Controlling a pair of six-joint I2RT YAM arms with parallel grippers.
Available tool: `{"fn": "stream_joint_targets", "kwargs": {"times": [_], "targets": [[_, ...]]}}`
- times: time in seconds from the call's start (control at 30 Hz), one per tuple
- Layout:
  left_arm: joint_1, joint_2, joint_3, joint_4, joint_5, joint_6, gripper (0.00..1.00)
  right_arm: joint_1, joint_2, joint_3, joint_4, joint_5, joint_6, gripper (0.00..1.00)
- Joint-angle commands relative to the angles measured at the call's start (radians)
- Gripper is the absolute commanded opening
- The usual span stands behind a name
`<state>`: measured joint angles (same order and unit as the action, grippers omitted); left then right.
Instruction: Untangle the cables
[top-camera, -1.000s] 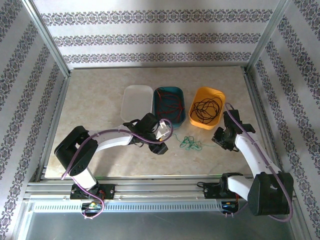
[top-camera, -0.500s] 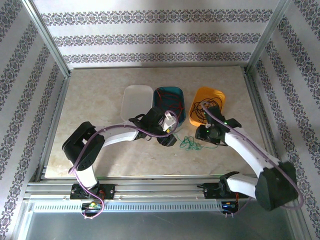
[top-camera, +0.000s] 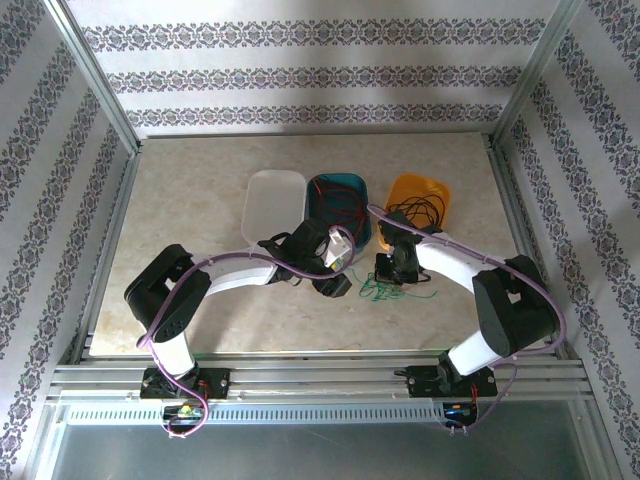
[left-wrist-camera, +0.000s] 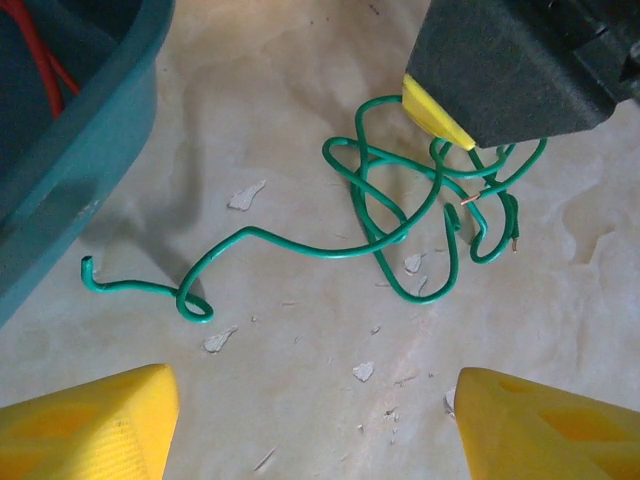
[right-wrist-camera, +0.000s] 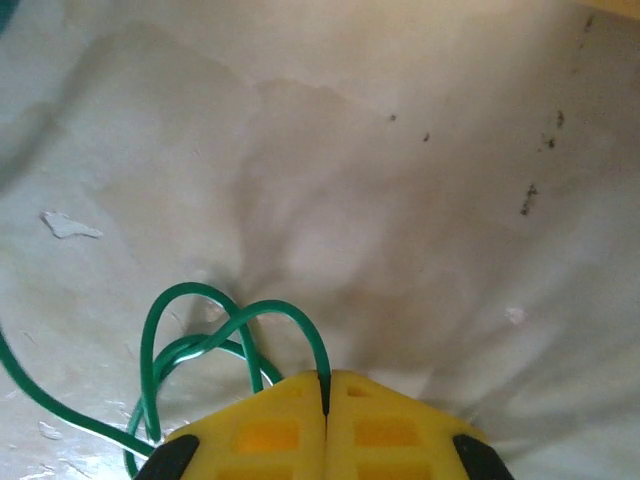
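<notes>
A tangle of green cables (top-camera: 390, 291) lies on the table in front of the bins. In the left wrist view the green cables (left-wrist-camera: 400, 215) sprawl in loops, one end trailing left. My right gripper (top-camera: 386, 274) sits on the tangle's far side. Its yellow fingers (right-wrist-camera: 260, 430) are shut on a green strand (right-wrist-camera: 300, 330) that runs into the seam between them. My left gripper (top-camera: 345, 280) hovers just left of the tangle, open, fingertips (left-wrist-camera: 90, 425) wide apart over bare table, nothing between them. Red cables (top-camera: 340, 212) lie in the teal bin, black cables (top-camera: 415, 212) in the orange bin.
Three bins stand in a row behind the grippers: white (top-camera: 272, 200), teal (top-camera: 338, 178) and orange (top-camera: 443, 195). The teal bin's wall (left-wrist-camera: 70, 150) is close on my left gripper's left. The two grippers are a few centimetres apart. Metal frame rails edge the table.
My right arm swung left from beside the orange bin onto the green tangle and shut on a strand. My left gripper shifted slightly right and stays open.
</notes>
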<state>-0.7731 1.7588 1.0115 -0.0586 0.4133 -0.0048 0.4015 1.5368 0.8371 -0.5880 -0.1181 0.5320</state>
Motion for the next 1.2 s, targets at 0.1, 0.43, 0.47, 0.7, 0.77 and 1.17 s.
{"fn": "stream_joint_targets", "kwargs": {"times": [0.1,0.43,0.47,0.7,0.77,1.17], "targets": [[-0.009,-0.053,-0.02,0.083,0.044,-0.032,0.76,-0.008,-0.129,0.022,-0.003,-0.071,-0.046,0.0],[0.018,-0.083,-0.027,0.162,0.132,-0.092,0.85,-0.006,-0.27,-0.009,0.01,-0.315,-0.092,0.0],[0.02,-0.079,-0.025,0.167,0.148,-0.097,0.81,-0.006,-0.277,-0.012,0.02,-0.329,-0.088,0.0],[0.02,-0.044,-0.025,0.157,0.181,-0.096,0.48,-0.022,-0.294,-0.022,0.09,-0.362,-0.023,0.0],[0.021,-0.038,-0.033,0.151,0.179,-0.094,0.42,-0.038,-0.297,-0.025,0.106,-0.382,-0.006,0.0],[0.058,-0.043,-0.134,0.154,0.142,-0.107,0.0,-0.181,-0.426,-0.105,0.086,-0.25,0.079,0.0]]}}
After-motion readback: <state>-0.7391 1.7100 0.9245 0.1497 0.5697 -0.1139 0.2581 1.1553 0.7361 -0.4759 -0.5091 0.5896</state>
